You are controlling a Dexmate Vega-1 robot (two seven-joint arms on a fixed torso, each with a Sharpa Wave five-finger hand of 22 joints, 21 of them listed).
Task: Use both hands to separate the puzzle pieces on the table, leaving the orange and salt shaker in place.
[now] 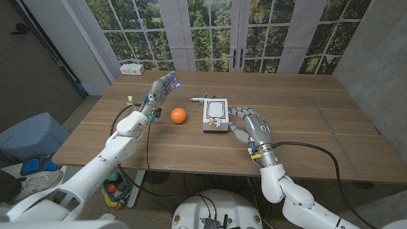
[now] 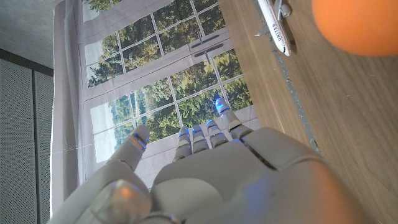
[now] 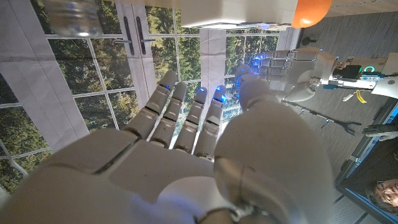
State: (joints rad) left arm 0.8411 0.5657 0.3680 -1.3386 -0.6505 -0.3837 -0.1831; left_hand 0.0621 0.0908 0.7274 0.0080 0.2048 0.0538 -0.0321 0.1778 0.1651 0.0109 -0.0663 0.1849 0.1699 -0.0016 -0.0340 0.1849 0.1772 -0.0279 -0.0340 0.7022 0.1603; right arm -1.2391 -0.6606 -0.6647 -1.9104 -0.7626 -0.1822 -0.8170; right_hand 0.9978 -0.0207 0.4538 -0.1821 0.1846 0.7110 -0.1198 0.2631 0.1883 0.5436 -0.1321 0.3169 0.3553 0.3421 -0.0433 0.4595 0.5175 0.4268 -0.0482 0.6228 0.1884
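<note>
The puzzle (image 1: 215, 114) is a white square block with a black outline on top, lying at the table's middle; its side (image 3: 242, 11) appears in the right wrist view. An orange (image 1: 179, 115) (image 2: 357, 25) (image 3: 311, 9) sits just left of it. A clear glass object, perhaps the salt shaker (image 3: 74, 15), stands near the block. My right hand (image 1: 251, 124) (image 3: 186, 124) is beside the block's right edge, fingers apart and holding nothing; I cannot tell if it touches. My left hand (image 1: 159, 89) (image 2: 199, 162) hovers left of the orange, fingers spread and empty.
A small white toy plane (image 1: 200, 99) (image 2: 273, 25) lies just beyond the block's far left corner. A white box (image 1: 133, 69) sits at the table's far left edge. A blue bin (image 1: 32, 137) stands on the floor to the left. A person (image 3: 382, 190) is at the right wrist view's edge.
</note>
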